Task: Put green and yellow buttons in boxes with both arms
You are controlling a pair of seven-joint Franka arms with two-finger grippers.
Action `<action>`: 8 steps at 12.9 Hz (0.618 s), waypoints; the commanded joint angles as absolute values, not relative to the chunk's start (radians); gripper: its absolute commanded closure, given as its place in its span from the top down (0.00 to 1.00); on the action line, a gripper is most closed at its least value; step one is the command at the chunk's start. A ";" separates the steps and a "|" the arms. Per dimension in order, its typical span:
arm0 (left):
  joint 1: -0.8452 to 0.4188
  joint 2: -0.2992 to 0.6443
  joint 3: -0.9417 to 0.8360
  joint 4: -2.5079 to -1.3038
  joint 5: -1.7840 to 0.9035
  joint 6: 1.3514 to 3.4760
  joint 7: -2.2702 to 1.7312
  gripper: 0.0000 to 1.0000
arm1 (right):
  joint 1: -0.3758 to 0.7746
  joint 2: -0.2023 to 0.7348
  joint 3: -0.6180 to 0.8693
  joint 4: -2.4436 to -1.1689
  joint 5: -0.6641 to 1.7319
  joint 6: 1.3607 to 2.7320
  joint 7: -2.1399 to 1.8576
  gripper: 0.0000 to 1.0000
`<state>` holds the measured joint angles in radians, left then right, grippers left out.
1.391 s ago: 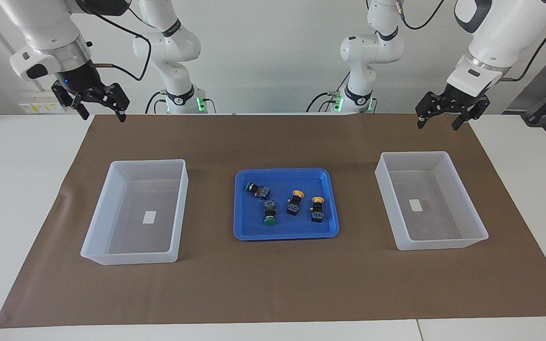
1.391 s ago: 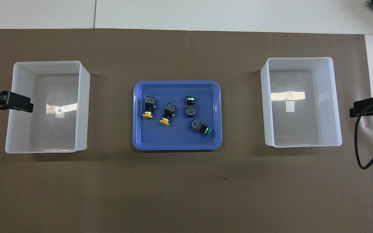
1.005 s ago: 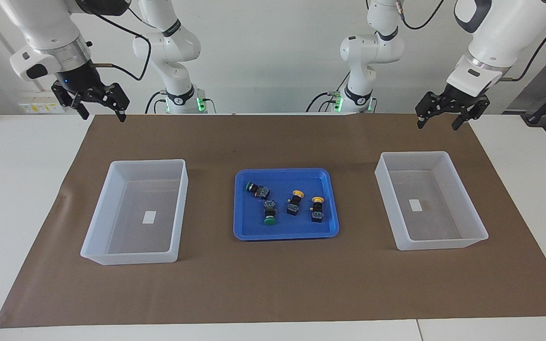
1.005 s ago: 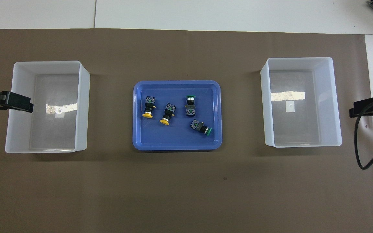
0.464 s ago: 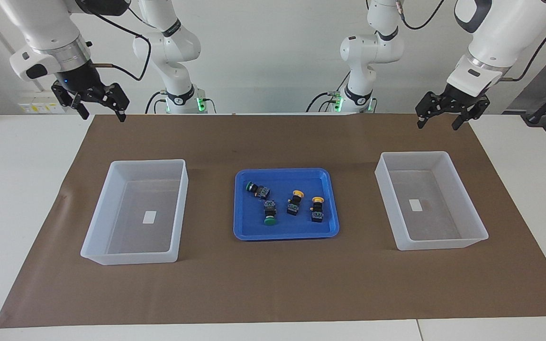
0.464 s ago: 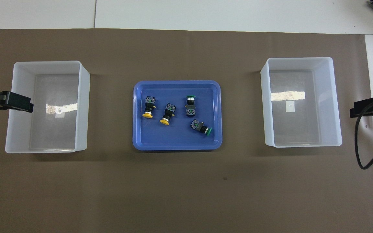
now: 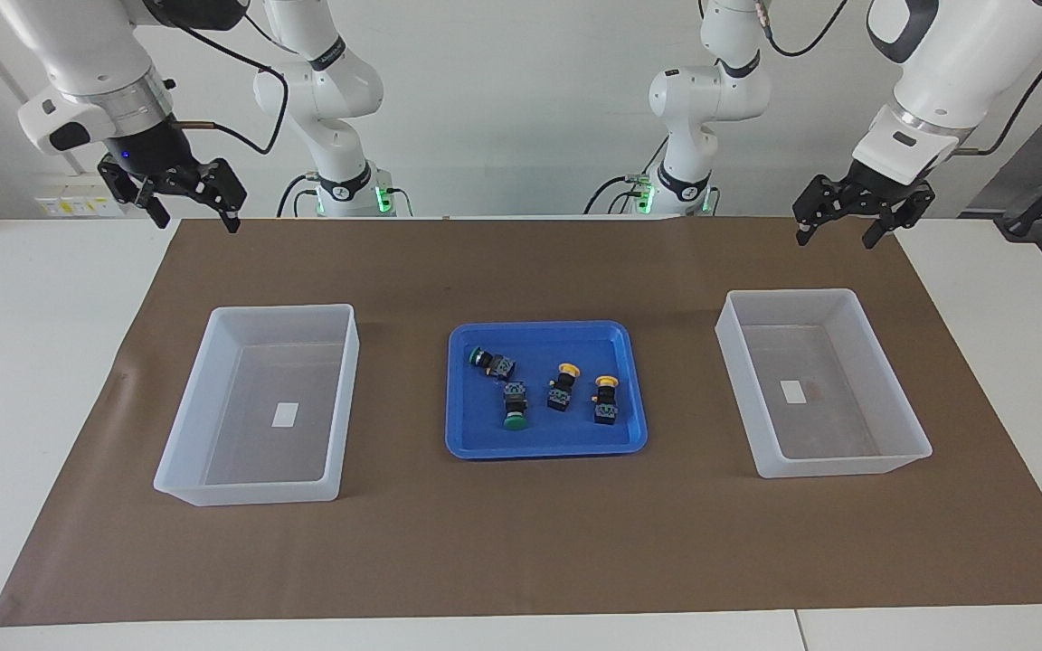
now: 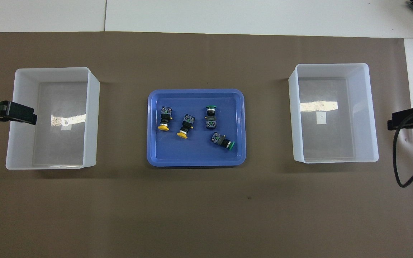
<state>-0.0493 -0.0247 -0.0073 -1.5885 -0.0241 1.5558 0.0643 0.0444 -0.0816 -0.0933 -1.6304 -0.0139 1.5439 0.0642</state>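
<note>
Both grippers gaped empty, high at table ends. Left gripper [image 7: 846,221] closer to yellow buttons [image 7: 585,392]; right gripper [image 7: 194,210] closer to green buttons [image 7: 503,391].

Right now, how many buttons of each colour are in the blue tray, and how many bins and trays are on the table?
Green buttons: 2
Yellow buttons: 2
White bins: 2, both hold no buttons
Blue tray: 1, holds all 4 buttons
Total: 7 things
</note>
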 commanded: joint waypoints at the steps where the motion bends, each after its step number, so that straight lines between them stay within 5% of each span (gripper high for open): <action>1: -0.057 -0.051 -0.003 -1.614 -0.003 1.549 0.051 1.00 | 0.035 -0.104 -0.087 -1.655 -0.026 1.543 0.075 1.00; 8: -0.057 -0.051 -0.003 -1.614 -0.003 1.549 0.051 1.00 | 0.038 -0.106 -0.086 -1.657 -0.028 1.542 0.093 1.00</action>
<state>-0.0493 -0.0247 -0.0073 -1.5886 -0.0241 1.5558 0.0643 0.0442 -0.0816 -0.0935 -1.6318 -0.0139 1.5439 0.0685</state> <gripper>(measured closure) 0.000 0.000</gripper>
